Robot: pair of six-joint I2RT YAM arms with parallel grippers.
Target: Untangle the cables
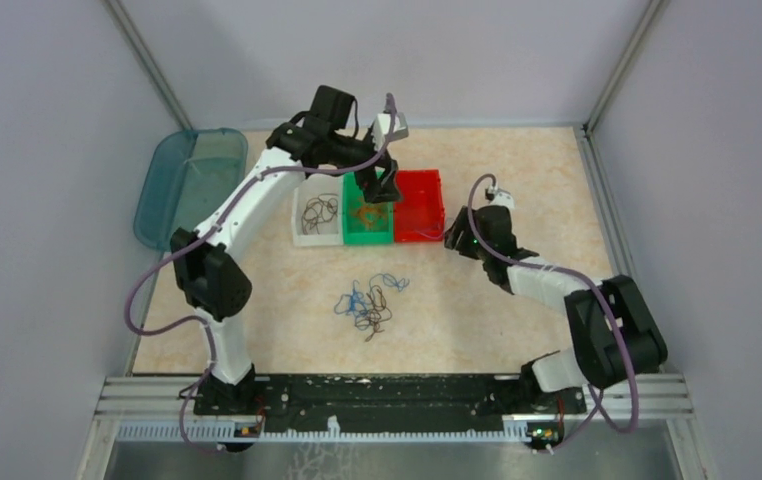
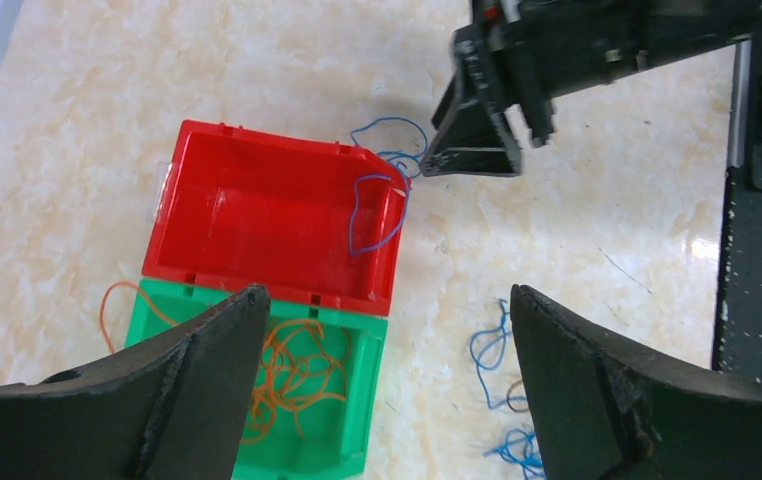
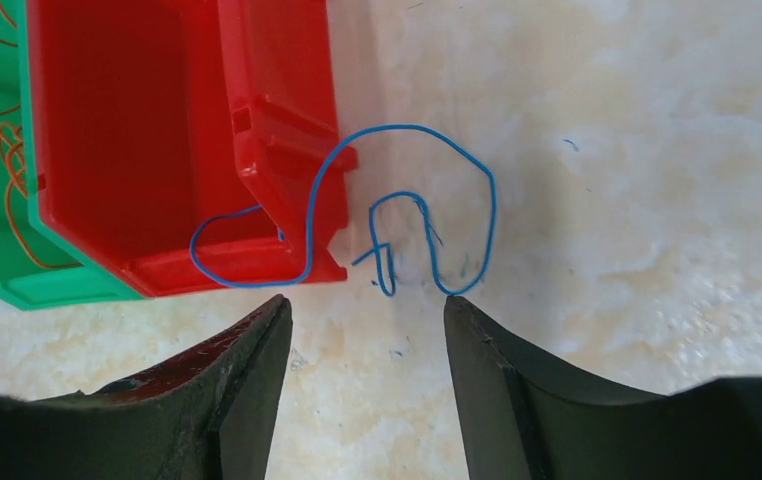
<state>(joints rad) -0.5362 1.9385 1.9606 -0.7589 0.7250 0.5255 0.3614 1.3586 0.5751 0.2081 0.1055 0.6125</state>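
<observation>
A loose clump of blue and dark cables (image 1: pixel 369 300) lies on the table in front of three bins. Orange cables (image 2: pixel 292 375) fill the green bin (image 2: pixel 362 400), and dark ones (image 1: pixel 319 210) sit in the white bin (image 1: pixel 302 236). One blue cable (image 3: pixel 409 127) hangs over the red bin's (image 3: pixel 137 140) corner rim and runs out onto the table. My left gripper (image 2: pixel 389 295) hovers open over the green bin's edge, holding nothing. My right gripper (image 3: pixel 365 305) is open just short of that blue cable, with nothing between its fingers.
The white, green and red (image 1: pixel 419 205) bins stand side by side at mid-table. A teal translucent lid (image 1: pixel 189 185) lies at the far left. Grey walls close in the table on three sides. The two grippers are close together by the red bin.
</observation>
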